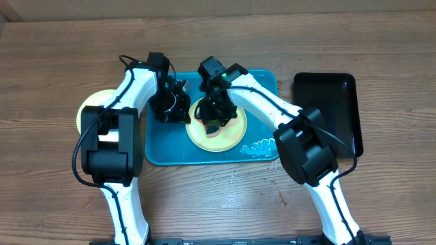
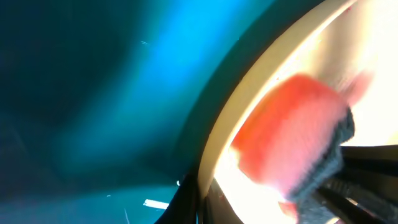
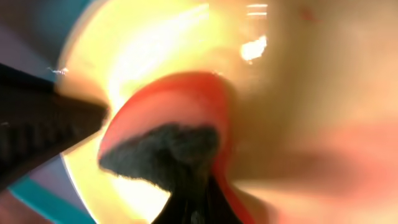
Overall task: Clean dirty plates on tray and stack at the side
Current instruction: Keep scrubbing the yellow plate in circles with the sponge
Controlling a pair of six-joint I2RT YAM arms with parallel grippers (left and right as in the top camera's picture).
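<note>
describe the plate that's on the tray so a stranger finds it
Find the big turquoise tray mid-table. One round pale yellow-green plate lies in it, under the right tool. The other yellow plate sits off the tray, on the table to its left.

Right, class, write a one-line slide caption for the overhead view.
Two arms meet over the turquoise tray; the right arm's jaws hold a red sponge on a yellow-green plate.

The overhead camera looks straight down on the table [image 1: 54, 41] from high up, the tray [image 1: 163, 146] near centre. Both wrist cameras sit very close and blurred: the left faces across the tray toward the plate [image 2: 230, 143] at 3 o'clock, the right straight onto it. All three share that plate and the red sponge [image 3: 180, 106]
</note>
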